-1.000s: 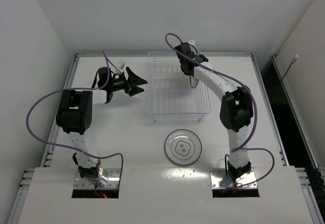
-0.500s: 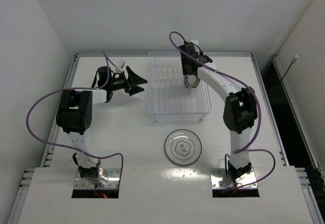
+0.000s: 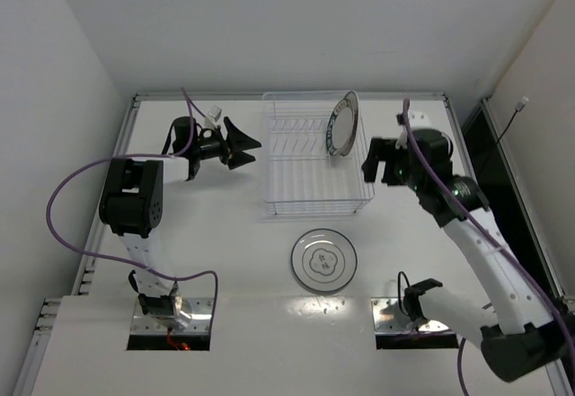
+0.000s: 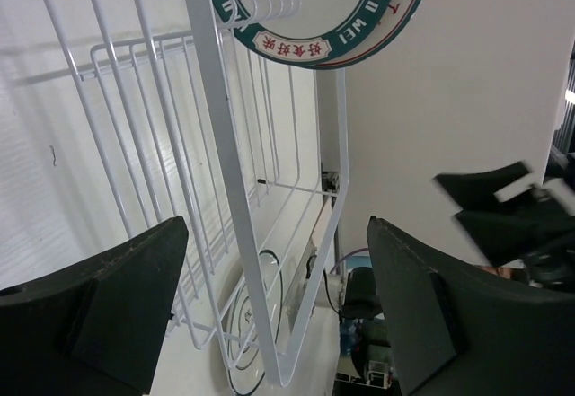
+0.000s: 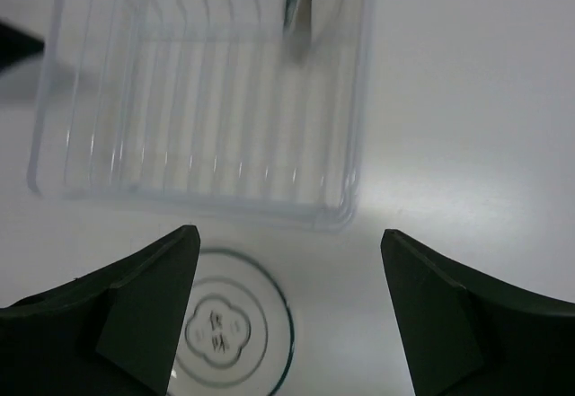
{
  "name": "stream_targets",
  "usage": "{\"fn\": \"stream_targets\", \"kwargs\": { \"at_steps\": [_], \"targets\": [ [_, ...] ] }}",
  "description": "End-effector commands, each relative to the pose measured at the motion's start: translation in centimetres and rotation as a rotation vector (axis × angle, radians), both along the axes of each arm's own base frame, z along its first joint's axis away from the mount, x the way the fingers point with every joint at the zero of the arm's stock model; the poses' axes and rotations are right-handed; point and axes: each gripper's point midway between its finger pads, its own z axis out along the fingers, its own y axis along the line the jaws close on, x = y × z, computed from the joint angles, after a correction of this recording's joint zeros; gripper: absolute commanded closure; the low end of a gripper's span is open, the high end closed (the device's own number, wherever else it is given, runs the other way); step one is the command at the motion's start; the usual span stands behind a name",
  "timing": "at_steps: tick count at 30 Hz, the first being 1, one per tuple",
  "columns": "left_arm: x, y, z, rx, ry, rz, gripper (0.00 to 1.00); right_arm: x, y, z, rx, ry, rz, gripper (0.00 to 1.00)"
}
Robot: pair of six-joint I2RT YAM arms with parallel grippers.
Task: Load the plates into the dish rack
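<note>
white plate (image 3: pixel 342 124) upright in dish rack (image 3: pixel 314 206)

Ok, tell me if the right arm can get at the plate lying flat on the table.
Likely yes: the right gripper is open, empty and above the table. The plate lies bare on the near side of the rack, with nothing between them.

Top view: I log bright, even overhead light. The glossy table (image 3: pixel 225 234) throws glare patches by the arm bases, and shadows are faint.
Left wrist view: I read the dish rack (image 4: pixel 225 171) wires crisp and the right gripper (image 4: pixel 447 198) blurred.
Right wrist view: I get soft focus throughout, with the rack washed pale.
</note>
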Motion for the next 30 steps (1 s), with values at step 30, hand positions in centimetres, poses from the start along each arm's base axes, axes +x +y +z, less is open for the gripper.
{"fn": "stream_targets", "kwargs": {
  "at_steps": [30],
  "targets": [
    [1.2,0.8,1.4,0.049,-0.077,0.007,0.21,-17.2,4.6,-23.5,0.714,0.82,0.217,0.43]
  ]
}}
